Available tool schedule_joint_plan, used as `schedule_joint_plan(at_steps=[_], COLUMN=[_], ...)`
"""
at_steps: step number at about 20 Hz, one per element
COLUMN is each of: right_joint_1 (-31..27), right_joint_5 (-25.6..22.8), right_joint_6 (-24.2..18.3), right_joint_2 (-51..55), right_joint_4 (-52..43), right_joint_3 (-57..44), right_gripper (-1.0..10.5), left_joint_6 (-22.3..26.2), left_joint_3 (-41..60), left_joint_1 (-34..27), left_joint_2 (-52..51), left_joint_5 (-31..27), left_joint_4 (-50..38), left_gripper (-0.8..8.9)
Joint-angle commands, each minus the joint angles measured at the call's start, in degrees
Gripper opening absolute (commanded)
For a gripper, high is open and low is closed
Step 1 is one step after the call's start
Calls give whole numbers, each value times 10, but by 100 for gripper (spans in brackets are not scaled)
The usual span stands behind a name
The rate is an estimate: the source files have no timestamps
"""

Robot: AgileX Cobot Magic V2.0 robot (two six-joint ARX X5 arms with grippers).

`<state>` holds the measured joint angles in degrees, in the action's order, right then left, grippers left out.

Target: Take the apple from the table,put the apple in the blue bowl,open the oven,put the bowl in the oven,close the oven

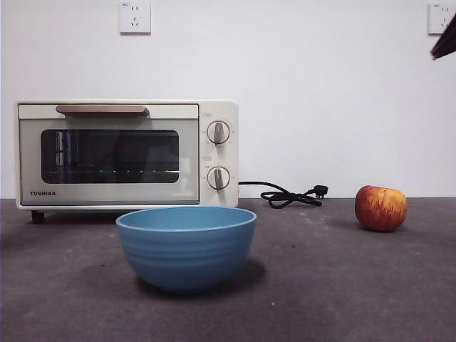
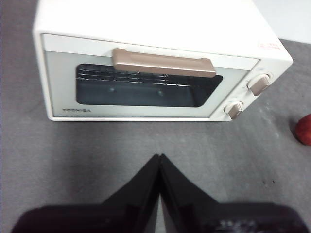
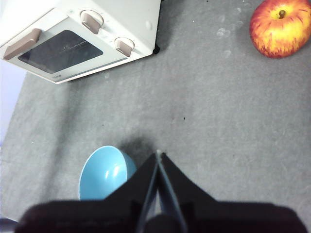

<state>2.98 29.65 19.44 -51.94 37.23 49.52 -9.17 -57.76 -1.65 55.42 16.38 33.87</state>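
Note:
The red and yellow apple (image 1: 381, 208) rests on the dark grey table (image 1: 342, 285) at the right; the right wrist view shows the apple (image 3: 280, 28) too, and a sliver of the apple (image 2: 304, 129) edges the left wrist view. The empty blue bowl (image 1: 186, 246) stands in front at the centre, and the bowl (image 3: 106, 173) sits well below and to the left of my right gripper (image 3: 158, 155), which is shut and holds nothing. The cream oven (image 1: 127, 153) at back left has its door closed. My left gripper (image 2: 160, 158) hangs shut and empty above the table before the oven (image 2: 155, 63).
A black power cord with plug (image 1: 292, 196) lies behind, between oven and apple. One arm's dark tip (image 1: 445, 41) shows at the top right corner. Two wall sockets (image 1: 135, 17) sit on the white wall.

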Motion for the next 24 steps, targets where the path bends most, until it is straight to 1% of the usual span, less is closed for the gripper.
schedule_joint_plan(at_steps=[1, 2, 4, 5, 7, 10, 11, 12, 14, 17, 19, 24], right_joint_1=[1, 1, 1, 1, 1, 6, 7, 10, 18, 23, 24, 23], right_joint_5=[-8, -20, -46, -60, -72, -79, -92, -116, -160, -198, -203, -212], right_joint_6=[-20, -22, -43, -50, -64, -81, -81, -84, -94, -107, -107, -107], right_joint_2=[-38, -52, -82, -99, -136, -199, -222, -254, -317, -405, -454, -563], right_joint_4=[-5, -5, -3, 0, 3, 10, 12, 20, 40, 65, 65, 64], right_joint_3=[19, 28, 49, 62, 91, 141, 158, 185, 237, 310, 346, 402], right_gripper=[0, 2, 9, 40, 180, 436, 525, 609, 627, 627, 627, 627], left_joint_6=[8, 8, 11, 15, 22, 30, 34, 37, 38, 39, 44, 43], left_joint_3=[-2, -2, -2, -2, -2, -2, -2, -2, -2, -2, -2, -2], left_joint_1=[2, 2, 2, 2, 2, 2, 2, 2, 2, 3, 3, 21], left_joint_2=[16, 20, 26, 28, 31, 31, 31, 31, 31, 31, 31, 31], left_joint_5=[8, 9, 20, 23, 22, 23, 23, 23, 23, 31, 51, 50], left_joint_4=[2, 6, 19, 25, 36, 53, 59, 69, 90, 116, 129, 150], left_gripper=[-5, -5, -5, -5, -5, -5, -5, -5, -5, -5, -5, -5])
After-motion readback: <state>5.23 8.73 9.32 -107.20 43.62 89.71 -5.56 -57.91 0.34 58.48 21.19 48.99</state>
